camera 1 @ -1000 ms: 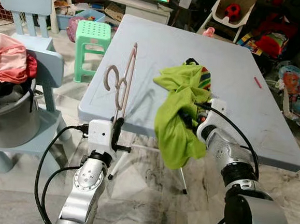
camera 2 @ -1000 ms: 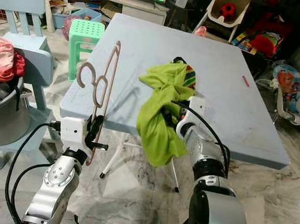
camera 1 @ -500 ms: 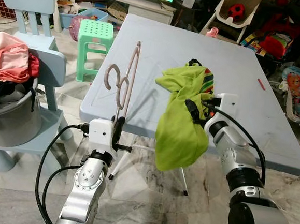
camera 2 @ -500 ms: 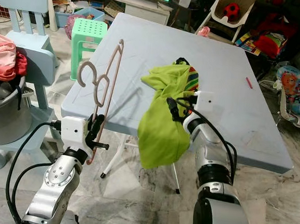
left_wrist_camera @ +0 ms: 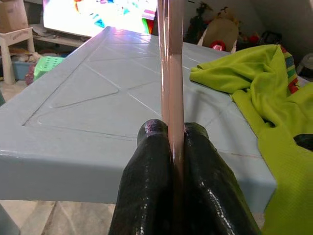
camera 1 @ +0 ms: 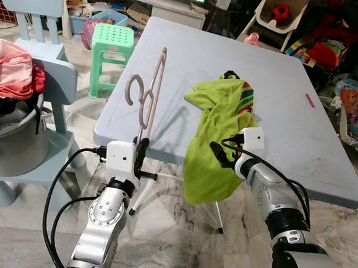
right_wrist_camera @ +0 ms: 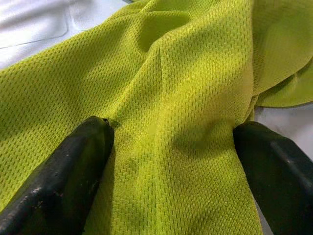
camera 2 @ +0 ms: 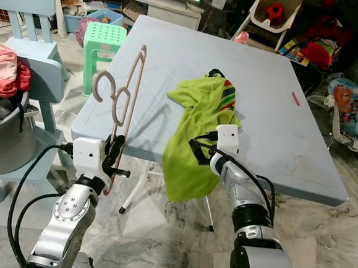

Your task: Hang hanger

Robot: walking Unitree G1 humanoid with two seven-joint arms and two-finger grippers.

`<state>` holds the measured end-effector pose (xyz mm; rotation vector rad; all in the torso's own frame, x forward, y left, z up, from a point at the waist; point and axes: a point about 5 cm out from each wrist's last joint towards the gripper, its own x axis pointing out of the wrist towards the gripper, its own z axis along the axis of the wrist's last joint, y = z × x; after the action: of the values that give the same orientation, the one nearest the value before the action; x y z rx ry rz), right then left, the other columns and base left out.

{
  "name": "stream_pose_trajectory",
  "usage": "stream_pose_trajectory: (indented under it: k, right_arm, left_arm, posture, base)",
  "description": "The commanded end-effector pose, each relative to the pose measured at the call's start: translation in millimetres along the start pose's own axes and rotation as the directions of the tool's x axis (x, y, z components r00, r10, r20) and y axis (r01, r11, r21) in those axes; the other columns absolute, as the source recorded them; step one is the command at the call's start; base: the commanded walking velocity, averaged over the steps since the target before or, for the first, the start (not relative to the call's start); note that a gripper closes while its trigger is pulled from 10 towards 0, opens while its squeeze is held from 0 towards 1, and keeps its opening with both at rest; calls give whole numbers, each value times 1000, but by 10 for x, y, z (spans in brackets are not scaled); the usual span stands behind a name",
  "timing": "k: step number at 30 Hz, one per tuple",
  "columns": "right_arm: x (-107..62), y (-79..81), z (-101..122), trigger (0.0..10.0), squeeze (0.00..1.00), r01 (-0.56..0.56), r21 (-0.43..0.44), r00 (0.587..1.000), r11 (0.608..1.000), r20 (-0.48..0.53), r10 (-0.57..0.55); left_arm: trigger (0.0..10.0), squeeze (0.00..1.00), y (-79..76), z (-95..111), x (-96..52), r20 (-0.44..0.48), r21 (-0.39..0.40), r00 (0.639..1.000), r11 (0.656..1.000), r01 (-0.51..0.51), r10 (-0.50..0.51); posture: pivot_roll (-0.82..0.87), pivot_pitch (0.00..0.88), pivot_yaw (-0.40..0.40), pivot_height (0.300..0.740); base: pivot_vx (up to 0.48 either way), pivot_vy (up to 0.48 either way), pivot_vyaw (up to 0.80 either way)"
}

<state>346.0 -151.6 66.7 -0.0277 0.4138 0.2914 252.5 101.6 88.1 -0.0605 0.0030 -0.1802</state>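
Note:
A pink hanger [camera 1: 146,94] stands upright over the front left corner of the pale blue table [camera 1: 282,80]. My left gripper [camera 1: 141,153] is shut on the hanger's lower bar [left_wrist_camera: 171,73]. A lime-green shirt [camera 1: 219,131] lies bunched on the table and drapes over its front edge. My right gripper [camera 1: 220,151] is open at the hanging part. In the right wrist view its two fingers are spread wide with the green cloth [right_wrist_camera: 195,58] lying between them, not pinched.
A pale blue chair [camera 1: 33,11] and a green stool [camera 1: 115,42] stand to the left of the table. A grey bucket [camera 1: 11,139] with pink clothes [camera 1: 10,71] sits on a nearer chair. A red pen [camera 1: 308,99] lies on the table's right side. Toys crowd the back right.
My right gripper has come down and back along the shirt to the table's front edge, its fingers now apart. The left gripper and hanger have stayed put.

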Motion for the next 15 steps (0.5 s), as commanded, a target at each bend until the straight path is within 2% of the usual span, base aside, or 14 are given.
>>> stream_pose_trajectory:
  k: [1,4,5,8,13,15]
  right_arm:
    - [17,32,-218,0,0,37,-27,993,999,-114,-40]
    - [67,52,-122,0,0,76,-33,992,997,-95,-79]
    - [123,82,11,0,0,112,-10,991,994,-74,-112]
    - [177,119,164,0,0,142,10,989,990,-53,-142]
    - [238,128,645,0,0,203,-5,976,979,78,-202]
    - [237,120,676,0,0,210,-6,974,978,90,-209]
  left_arm:
    - [10000,0,-106,-16,9,-13,-19,1000,1000,14,-14]
    - [10000,0,-115,-16,-3,-13,-21,1000,1000,12,-13]
    - [10000,0,-115,-20,-19,-15,-24,1000,1000,7,-7]
    - [10000,0,-116,-23,-43,-18,-26,1000,1000,0,0]
    - [10000,0,-121,-47,-163,-38,-34,999,999,-23,21]
    - [10000,0,-124,-45,-172,-38,-35,999,999,-23,22]
  posture:
    - [77,0,-178,740]
    - [80,0,-181,740]
    - [86,0,-189,740]
    - [91,0,-197,740]
    - [99,50,-216,740]
    - [99,53,-216,740]
  base:
    - [0,0,0]
    - [0,0,0]
    - [0,0,0]
    - [0,0,0]
    - [0,0,0]
    - [0,0,0]
